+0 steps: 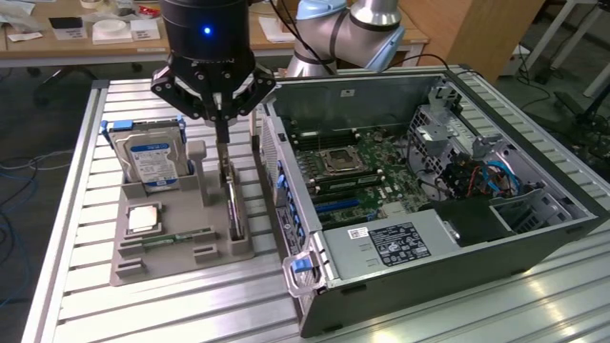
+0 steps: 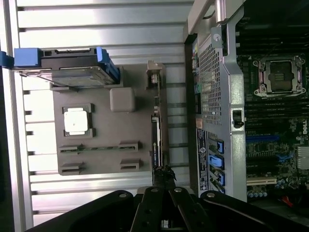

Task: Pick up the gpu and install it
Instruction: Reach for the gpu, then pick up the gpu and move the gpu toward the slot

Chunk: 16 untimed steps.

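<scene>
The gpu [image 1: 234, 207] stands on edge in a slot of the grey holder tray [image 1: 162, 254], a thin dark card with a pale metal end toward the back. My gripper [image 1: 221, 139] hangs straight down over the card, forward of that back end, fingers shut on nothing. In the wrist view the gpu [image 2: 155, 140] runs edge-on along the tray [image 2: 106, 135] and ends at the closed tips of my gripper [image 2: 164, 171]. The card still sits in its slot.
A hard drive [image 1: 153, 161] with a blue label stands upright at the tray's back. A processor [image 1: 143, 216] and a green RAM stick [image 1: 176, 237] lie in front of it. The open computer case [image 1: 401, 243] lies close to the exterior view's right, with its motherboard [image 1: 353, 179] exposed.
</scene>
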Motion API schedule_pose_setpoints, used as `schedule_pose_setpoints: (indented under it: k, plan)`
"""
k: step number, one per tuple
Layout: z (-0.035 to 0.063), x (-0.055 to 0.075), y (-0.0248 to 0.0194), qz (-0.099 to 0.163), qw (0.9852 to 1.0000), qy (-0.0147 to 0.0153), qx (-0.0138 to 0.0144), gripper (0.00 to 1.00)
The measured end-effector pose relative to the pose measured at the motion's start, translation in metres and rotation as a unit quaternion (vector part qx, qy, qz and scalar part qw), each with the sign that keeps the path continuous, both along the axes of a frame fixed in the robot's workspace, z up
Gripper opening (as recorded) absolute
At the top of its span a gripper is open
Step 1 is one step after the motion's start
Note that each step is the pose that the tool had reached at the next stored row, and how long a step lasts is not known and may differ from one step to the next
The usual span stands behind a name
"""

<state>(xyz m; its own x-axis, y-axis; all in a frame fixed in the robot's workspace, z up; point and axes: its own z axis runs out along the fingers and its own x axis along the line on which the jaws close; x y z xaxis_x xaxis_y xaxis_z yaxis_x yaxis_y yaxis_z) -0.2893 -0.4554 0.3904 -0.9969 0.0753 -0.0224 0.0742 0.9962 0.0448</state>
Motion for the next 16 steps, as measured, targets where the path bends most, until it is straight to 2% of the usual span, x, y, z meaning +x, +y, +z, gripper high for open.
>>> schedule_pose_setpoints:
  k: [13, 14, 15, 16]
  plan:
    - [0.0000, 0.0000, 0.0000, 0.000, 1.0000, 0.0000, 0.0000, 0.11]
    - [0.0000, -0.0001, 0.0000, 0.000, 1.0000, 0.0000, 0.0000, 0.11]
    - [0.0000, -0.0001, 0.0000, 0.000, 1.0000, 0.0000, 0.0000, 0.17]
    - [0.0000, 0.0000, 0.0000, 0.000, 1.0000, 0.0001, 0.0000, 0.17]
